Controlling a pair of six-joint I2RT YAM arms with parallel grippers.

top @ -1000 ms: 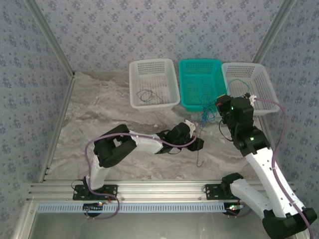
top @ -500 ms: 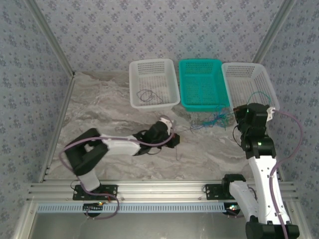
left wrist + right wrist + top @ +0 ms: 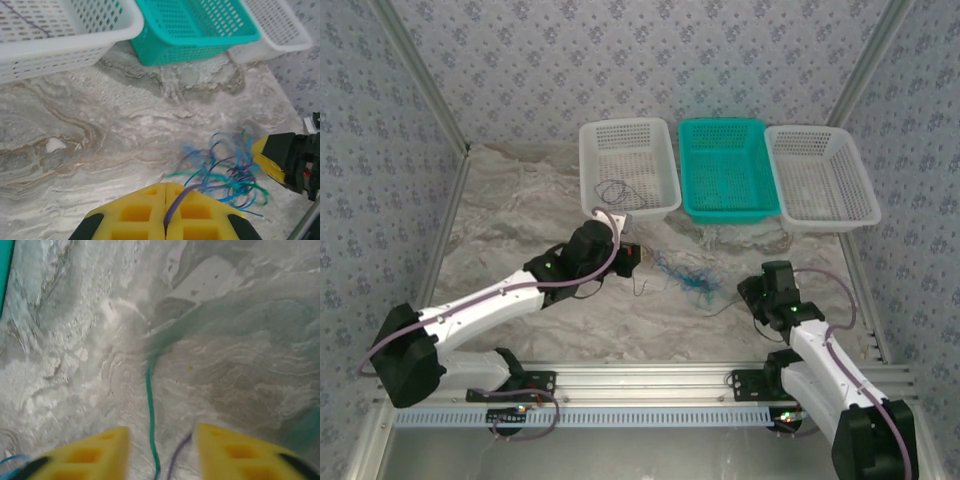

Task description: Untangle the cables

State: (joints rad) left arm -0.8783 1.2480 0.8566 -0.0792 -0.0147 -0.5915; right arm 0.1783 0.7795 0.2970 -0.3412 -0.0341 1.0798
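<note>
Between the two arms on the table (image 3: 520, 210), the cables (image 3: 688, 280) lie in a loose wad. Left gripper (image 3: 165, 192) pinches one purple strand; right gripper (image 3: 159, 440) gapes, green strand unheld. Pull now and everything may drag or cinch tighter. Teal basket (image 3: 720, 122) sits behind, out of the way.
</note>
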